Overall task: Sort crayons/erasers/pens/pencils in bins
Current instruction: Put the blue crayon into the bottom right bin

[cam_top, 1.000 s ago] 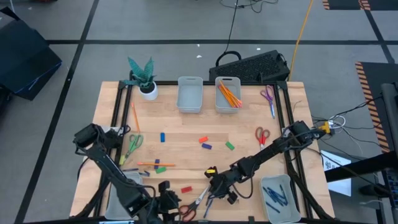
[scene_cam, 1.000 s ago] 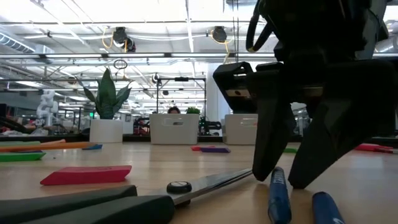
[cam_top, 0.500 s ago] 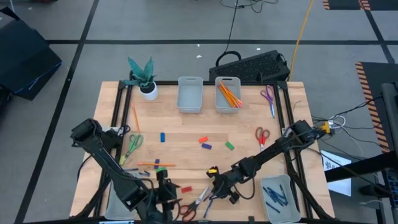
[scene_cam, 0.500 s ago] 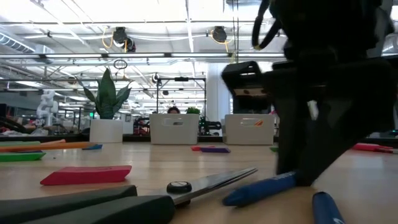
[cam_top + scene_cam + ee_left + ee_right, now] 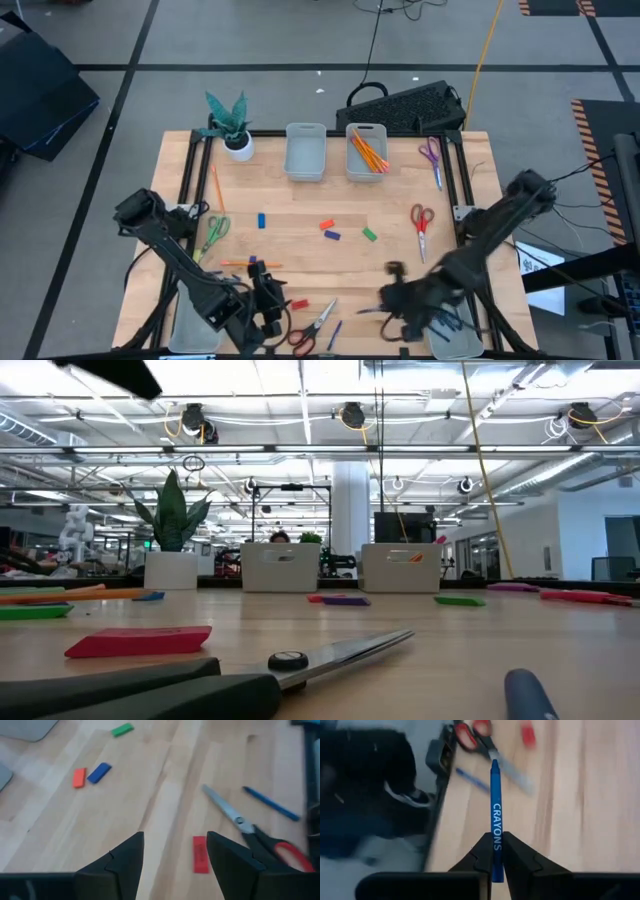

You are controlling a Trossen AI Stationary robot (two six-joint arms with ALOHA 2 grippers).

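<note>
Blue crayon [image 5: 496, 837] — marked CRAYONS — pinched in right tool [image 5: 494, 851].

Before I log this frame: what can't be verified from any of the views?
- High view: the right gripper is motion-blurred, so its blue crayon cannot be picked out; only the right wrist view shows the grip.
- High view: the near-right bin is cut by the picture's edge and crossed by the right arm; its contents cannot be counted.
- Low view: a blue tip is cut off at the bottom edge; pen or crayon unclear.

One camera looks straight down on the whole bench [image 5: 400, 215], one looks level across it, and both share the red-handled scissors [image 5: 310, 327].
</note>
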